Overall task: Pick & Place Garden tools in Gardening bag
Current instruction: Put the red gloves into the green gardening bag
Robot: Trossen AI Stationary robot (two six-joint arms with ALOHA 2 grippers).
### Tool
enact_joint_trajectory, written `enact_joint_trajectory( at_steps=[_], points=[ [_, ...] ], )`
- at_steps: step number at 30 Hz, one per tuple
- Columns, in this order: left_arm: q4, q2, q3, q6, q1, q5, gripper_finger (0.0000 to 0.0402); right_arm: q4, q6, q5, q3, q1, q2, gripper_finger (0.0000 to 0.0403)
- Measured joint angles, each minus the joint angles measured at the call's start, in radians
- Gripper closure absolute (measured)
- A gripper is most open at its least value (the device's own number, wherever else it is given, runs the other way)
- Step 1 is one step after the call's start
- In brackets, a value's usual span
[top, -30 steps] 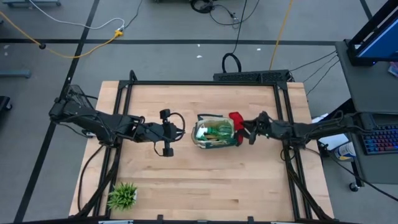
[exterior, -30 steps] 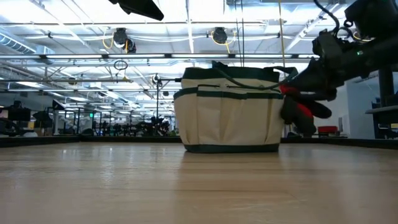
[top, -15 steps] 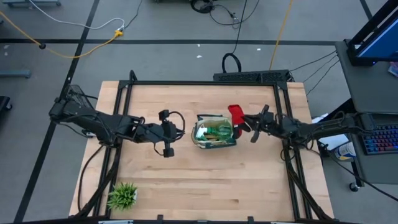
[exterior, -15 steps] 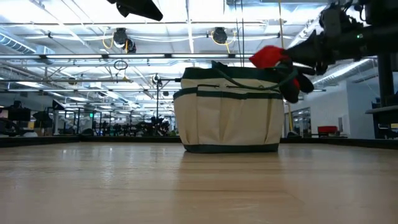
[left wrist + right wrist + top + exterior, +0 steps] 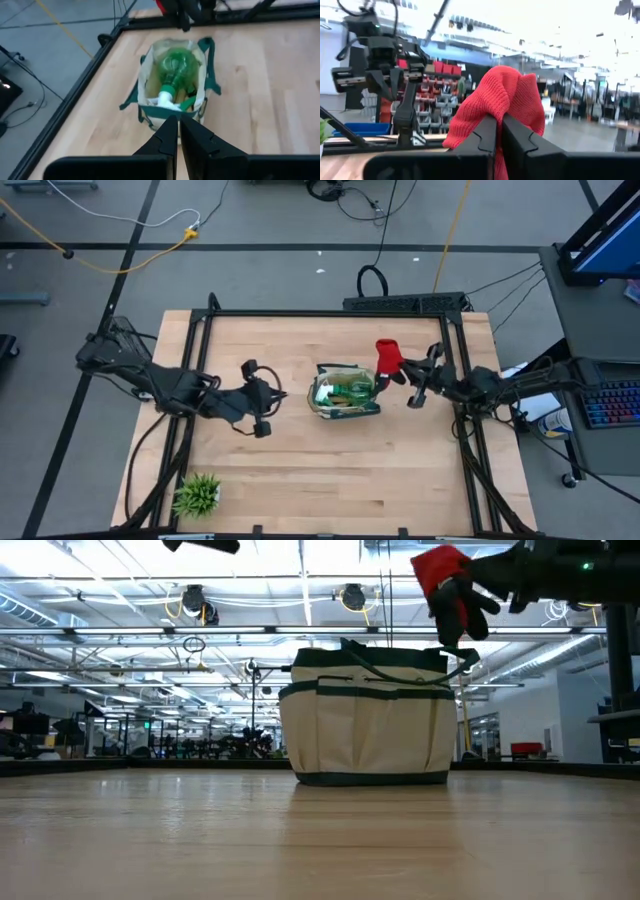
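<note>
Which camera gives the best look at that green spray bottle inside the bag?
The left wrist view: it looks down into the open gardening bag, with the green spray bottle lying inside, white nozzle visible. The high view shows only small green shapes. The low view sees just the bag's side; the right wrist view misses it.

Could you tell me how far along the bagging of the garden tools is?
Mostly done, it seems: the spray bottle already lies inside the bag, and no loose tools show on the table. In hand: the right gripper is shut on the gloves, held above the bag's right rim. Left: lowering them in. The left gripper, shut, waits beside the bag.
</note>
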Motion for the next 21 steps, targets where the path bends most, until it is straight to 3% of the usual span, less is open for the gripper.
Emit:
enact_joint_trajectory(
  at_steps=[8,11,21],
  points=[
    [-0.007,-0.048,0.0,0.007,-0.017,-0.022,0.0376,0.017,-0.086,-0.003,0.095,0.028,0.094,0.0398],
    [-0.017,-0.049,0.0,0.007,-0.017,-0.022,0.0376,-0.002,-0.104,-0.048,0.158,0.029,0.158,0.0398],
    [-0.021,-0.049,0.0,0.045,-0.016,-0.023,0.0376,-0.037,-0.128,-0.184,0.398,0.029,0.496,0.0398]
  ],
)
